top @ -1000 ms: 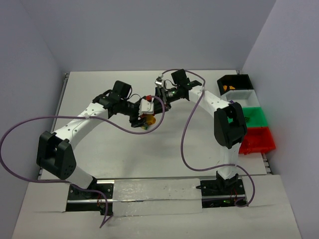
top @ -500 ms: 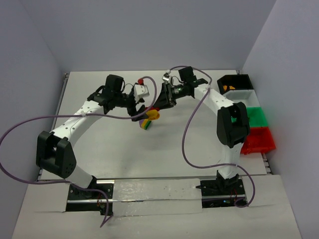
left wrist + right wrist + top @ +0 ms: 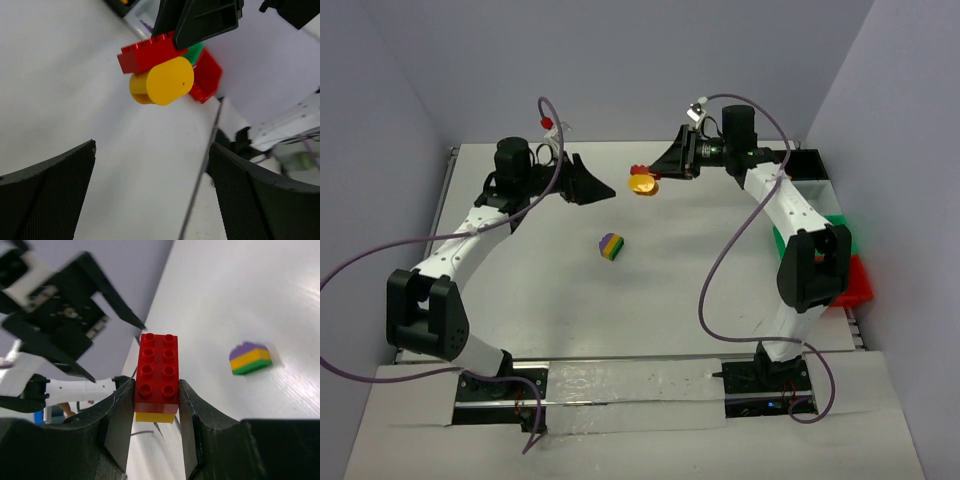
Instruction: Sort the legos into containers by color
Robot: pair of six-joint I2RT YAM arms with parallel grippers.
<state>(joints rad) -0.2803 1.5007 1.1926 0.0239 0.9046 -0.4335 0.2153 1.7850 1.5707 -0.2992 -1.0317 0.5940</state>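
My right gripper (image 3: pixel 658 172) is shut on a red brick (image 3: pixel 157 372) with a yellow piece (image 3: pixel 154 417) stuck under it, held in the air over the back of the table. In the top view the yellow piece (image 3: pixel 642 185) hangs below the red brick (image 3: pixel 638 170). My left gripper (image 3: pixel 600 188) is open and empty, facing the held stack from the left. It sees the red brick (image 3: pixel 150 50) and the yellow piece (image 3: pixel 162 80) ahead. A purple-yellow-green block (image 3: pixel 611 246) lies on the table below; it also shows in the right wrist view (image 3: pixel 250 358).
A row of bins stands along the right edge: black (image 3: pixel 790 160), white (image 3: pixel 805 190), green (image 3: pixel 842 236), red (image 3: pixel 850 282). The black bin holds an orange piece. Purple cables loop from both arms. Walls close off the back and sides.
Both grippers have risen and pulled apart. The right one has carried the red and yellow pieces back and right. The left one has swung back, empty. The purple-yellow-green block now lies on the table.
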